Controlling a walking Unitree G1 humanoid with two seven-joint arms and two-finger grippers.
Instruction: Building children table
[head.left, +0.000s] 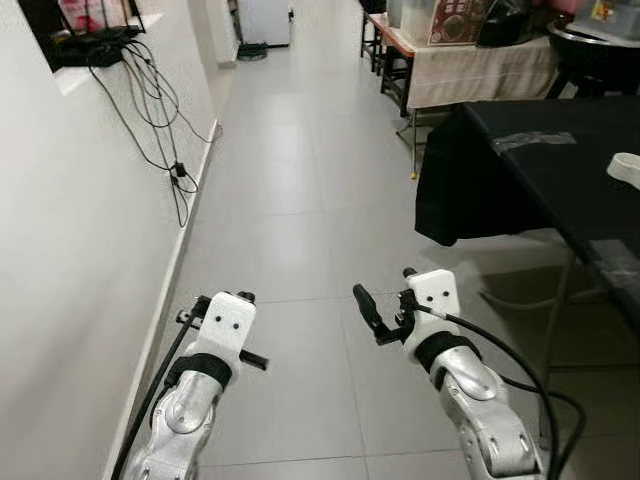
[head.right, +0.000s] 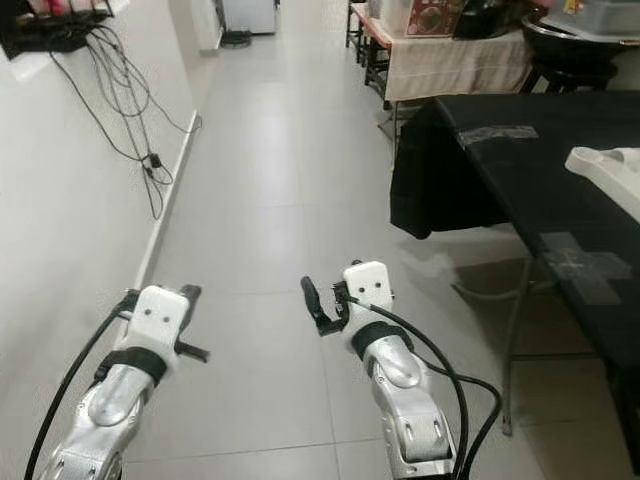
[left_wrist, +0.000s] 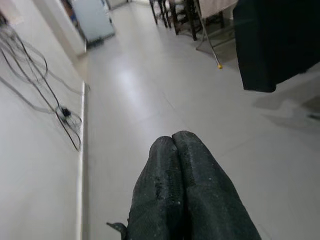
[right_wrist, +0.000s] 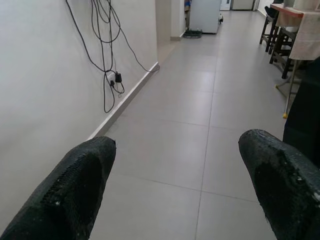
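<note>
white wall with dangling black cables (head.left: 150, 120) on the left, then the left gripper (left_wrist: 172, 142), fingers pressed together, empty over grey floor tiles (head.left: 290, 250). right gripper (right_wrist: 180, 165) spread wide, holding nothing. far right, a white moulded plastic table part (head.right: 610, 170) lies on the black-draped table (head.right: 520, 170): looks light, rigid, a bit slick, best taken at its rim.
</note>
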